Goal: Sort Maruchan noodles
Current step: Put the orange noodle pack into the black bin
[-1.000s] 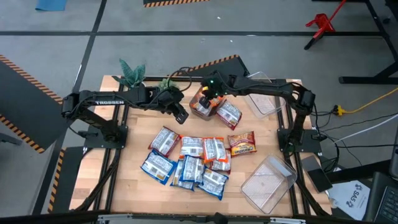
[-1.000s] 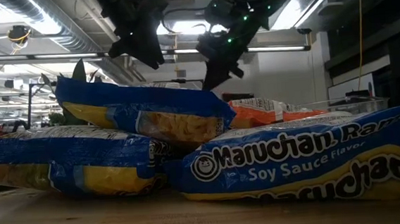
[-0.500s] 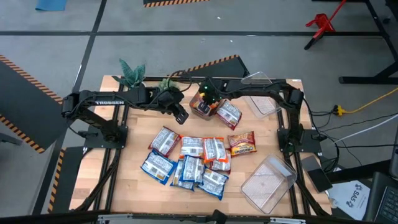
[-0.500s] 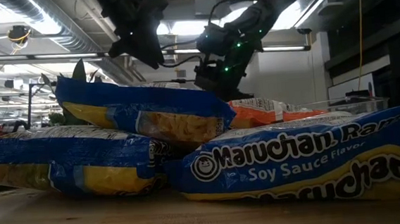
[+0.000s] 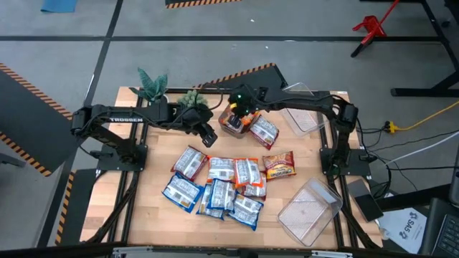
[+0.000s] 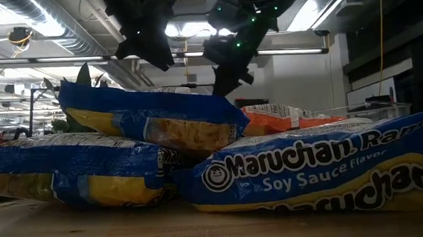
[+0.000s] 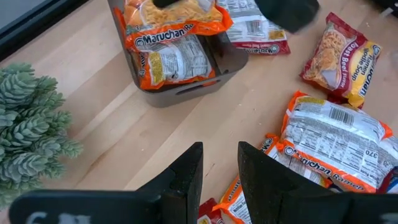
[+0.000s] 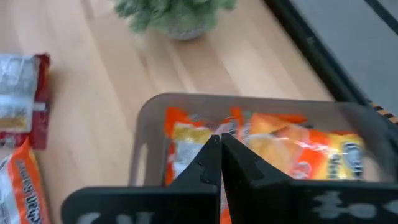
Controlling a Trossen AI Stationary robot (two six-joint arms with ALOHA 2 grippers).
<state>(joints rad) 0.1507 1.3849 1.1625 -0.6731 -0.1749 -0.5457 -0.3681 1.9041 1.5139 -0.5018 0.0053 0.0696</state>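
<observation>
A small grey bin (image 5: 224,130) at the table's far middle holds orange Maruchan noodles (image 7: 168,37). My right gripper (image 8: 219,142) hangs shut just above those packets (image 8: 292,146), and in the low view it is in the air (image 6: 222,84). My left gripper (image 7: 221,163) is open and holds nothing. It is raised over bare wood left of the bin (image 5: 209,136). A red packet (image 5: 264,131) lies beside the bin and a red-brown one (image 5: 279,165) lies nearer. Several blue and orange packets lie overlapping in a pile (image 5: 215,185) near the front.
Two small green plants (image 5: 152,84) (image 5: 192,98) stand at the far left. One clear bin (image 5: 305,118) sits at the far right and another (image 5: 308,211) at the near right. Bare wood lies between the grey bin and the pile.
My right gripper, shut throughout, dipped toward the grey bin's orange packets and came back up to about where it started. The packets lie as before.
</observation>
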